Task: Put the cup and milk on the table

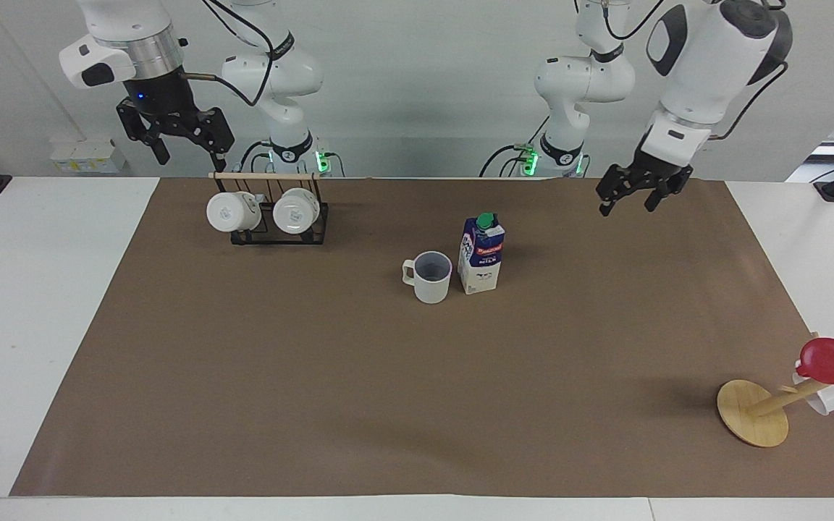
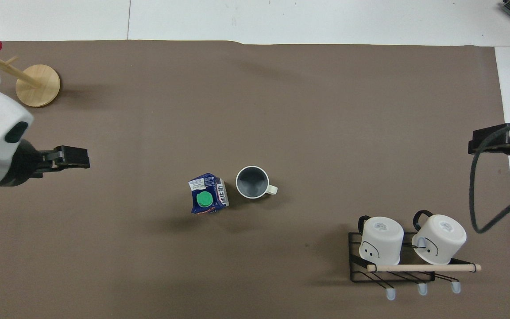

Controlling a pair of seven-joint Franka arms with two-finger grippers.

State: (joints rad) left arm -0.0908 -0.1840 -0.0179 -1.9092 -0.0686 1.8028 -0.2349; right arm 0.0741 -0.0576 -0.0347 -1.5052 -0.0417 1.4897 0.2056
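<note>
Cup (image 1: 431, 276) and milk (image 1: 481, 253) stand upright, side by side, mid-mat on the table (image 1: 40, 289). Left gripper (image 1: 641, 194) and right gripper (image 1: 174, 137) hang wide open, empty, well apart from both. Placement appears complete.

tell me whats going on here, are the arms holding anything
Nothing is held right now. The milk and the cup stand upright side by side on the brown mat of the table, free of both arms. The left gripper hangs open and empty over the mat at the left arm's end. The right gripper waits open above the edge of the mat, clear of the rack with two white mugs.
</note>
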